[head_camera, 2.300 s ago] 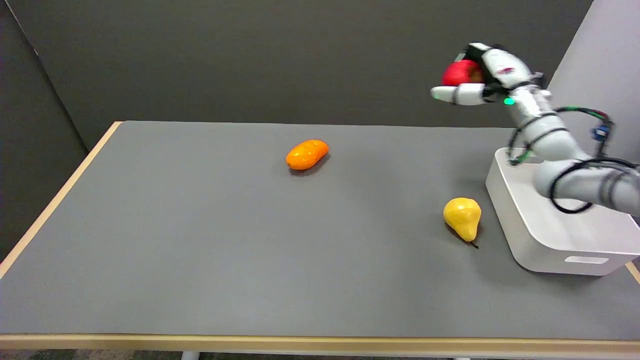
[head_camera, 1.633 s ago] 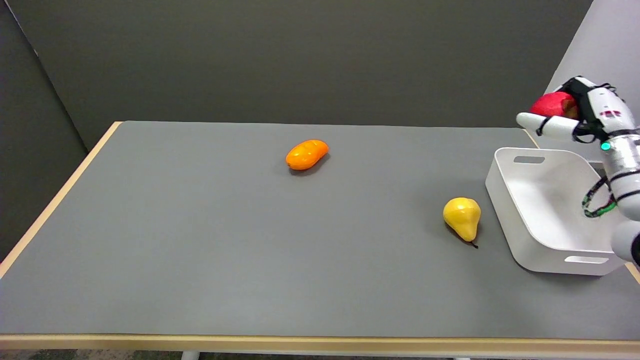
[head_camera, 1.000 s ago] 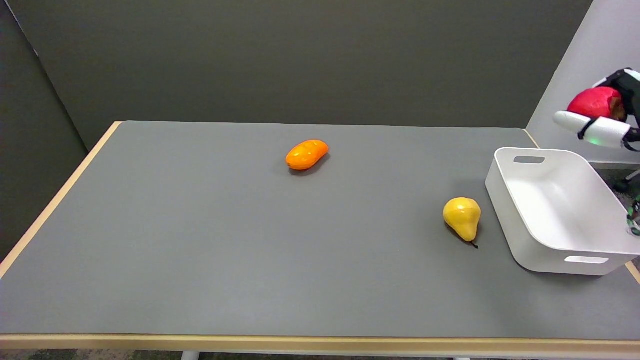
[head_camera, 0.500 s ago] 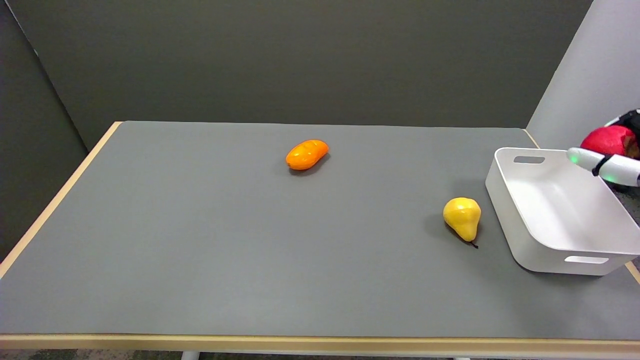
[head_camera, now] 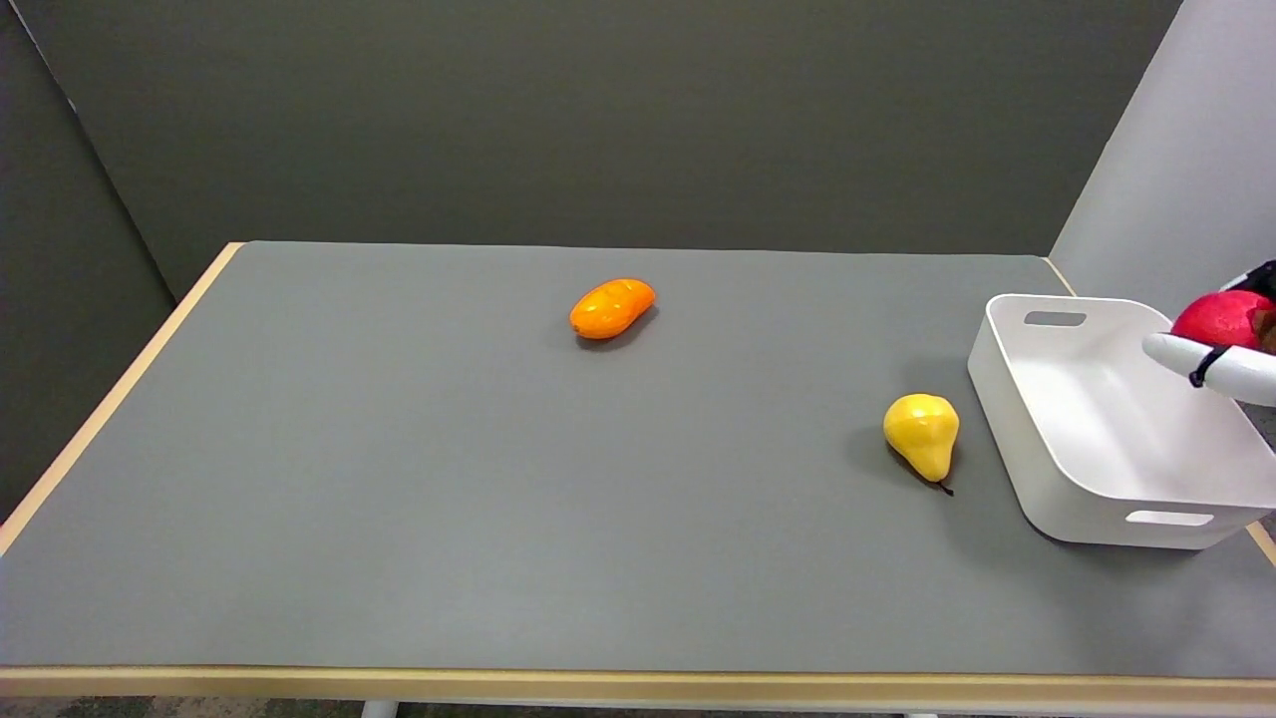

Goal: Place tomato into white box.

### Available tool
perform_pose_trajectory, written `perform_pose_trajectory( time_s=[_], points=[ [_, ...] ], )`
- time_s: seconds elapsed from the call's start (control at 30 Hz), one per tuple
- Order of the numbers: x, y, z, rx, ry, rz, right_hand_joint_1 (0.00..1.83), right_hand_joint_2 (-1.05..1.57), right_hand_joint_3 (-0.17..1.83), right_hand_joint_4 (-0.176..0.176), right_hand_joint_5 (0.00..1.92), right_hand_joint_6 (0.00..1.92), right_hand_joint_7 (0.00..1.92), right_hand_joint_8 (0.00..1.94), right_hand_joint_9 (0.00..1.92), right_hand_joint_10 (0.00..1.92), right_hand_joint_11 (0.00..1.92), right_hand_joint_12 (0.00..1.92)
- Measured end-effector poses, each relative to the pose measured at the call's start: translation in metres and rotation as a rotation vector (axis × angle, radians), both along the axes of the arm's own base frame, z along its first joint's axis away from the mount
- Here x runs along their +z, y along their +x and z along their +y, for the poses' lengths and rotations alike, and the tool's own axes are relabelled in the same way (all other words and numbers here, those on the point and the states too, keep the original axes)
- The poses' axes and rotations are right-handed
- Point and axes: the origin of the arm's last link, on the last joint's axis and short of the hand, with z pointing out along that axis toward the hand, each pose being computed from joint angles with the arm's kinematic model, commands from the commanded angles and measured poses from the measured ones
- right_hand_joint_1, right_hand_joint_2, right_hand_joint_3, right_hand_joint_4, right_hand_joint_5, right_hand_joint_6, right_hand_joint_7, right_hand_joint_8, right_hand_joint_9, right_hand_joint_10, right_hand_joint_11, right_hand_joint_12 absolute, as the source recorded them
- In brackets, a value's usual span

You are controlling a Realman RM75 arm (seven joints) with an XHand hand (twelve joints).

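At the frame's 3 o'clock edge, your right hand (head_camera: 1231, 354) cradles the red tomato (head_camera: 1222, 319), fingers closed beneath it, poised over the far right rim of the white box (head_camera: 1047, 459). The tomato looks smooth, rounded and light, likely slippery, so keep your hold wrapped around its widest middle. It is near-spherical with no clear long axis; which way its stem end faces is hard to tell. On the grey table (head_camera: 399, 479), a yellow pear (head_camera: 922, 431) lies at the box's 9 o'clock, an orange fruit (head_camera: 611, 307) well apart toward 10 o'clock.
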Motion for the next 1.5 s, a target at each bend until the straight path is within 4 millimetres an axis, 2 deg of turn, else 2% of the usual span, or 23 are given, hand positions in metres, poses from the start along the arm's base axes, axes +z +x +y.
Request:
perform_pose_trajectory(
  time_s=[0.1,0.2,0.3,0.4,0.73,0.83,1.0,1.07,1.1,1.37,1.5],
  points=[
    [0.002,-0.001,0.001,-0.010,-0.008,0.006,0.37,0.64,0.95,0.144,0.26,0.57,0.37,0.42,0.35,0.77,0.36,1.48],
    [0.003,-0.002,0.001,-0.015,-0.013,0.011,0.27,0.65,0.92,0.140,0.24,0.50,0.33,0.36,0.31,0.73,0.32,1.42],
    [0.003,-0.003,0.001,-0.020,-0.014,0.013,0.16,0.60,1.00,0.140,0.20,0.48,0.28,0.34,0.28,0.68,0.30,1.35],
    [0.003,-0.004,0.000,-0.020,-0.014,0.014,0.15,0.64,0.91,0.138,0.21,0.45,0.28,0.32,0.27,0.66,0.28,1.36],
    [0.002,-0.005,-0.003,-0.022,-0.005,0.012,0.13,0.64,0.91,0.138,0.20,0.44,0.27,0.31,0.26,0.65,0.27,1.36],
    [0.002,-0.004,-0.004,-0.019,-0.002,0.011,0.04,0.57,1.00,0.130,0.12,0.40,0.16,0.27,0.18,0.60,0.20,1.26],
    [-0.001,-0.003,-0.008,-0.005,0.012,0.004,0.00,0.58,0.95,0.120,0.05,0.29,0.07,0.22,0.12,0.52,0.09,1.20],
    [-0.003,-0.002,-0.011,0.016,0.026,-0.011,0.00,0.57,0.96,0.118,0.03,0.26,0.04,0.20,0.08,0.49,0.07,1.13],
    [-0.004,-0.001,-0.013,0.028,0.034,-0.019,0.00,0.56,1.04,0.120,0.06,0.18,0.02,0.16,0.04,0.46,0.06,0.98],
    [-0.024,0.015,-0.039,0.161,0.151,-0.098,0.00,0.55,1.03,0.127,0.09,0.22,0.10,0.10,0.05,0.42,0.05,0.97],
    [-0.039,0.024,-0.054,0.210,0.211,-0.126,0.00,0.61,0.96,0.127,0.07,0.32,0.06,0.22,0.06,0.44,0.00,1.07]
  ],
)
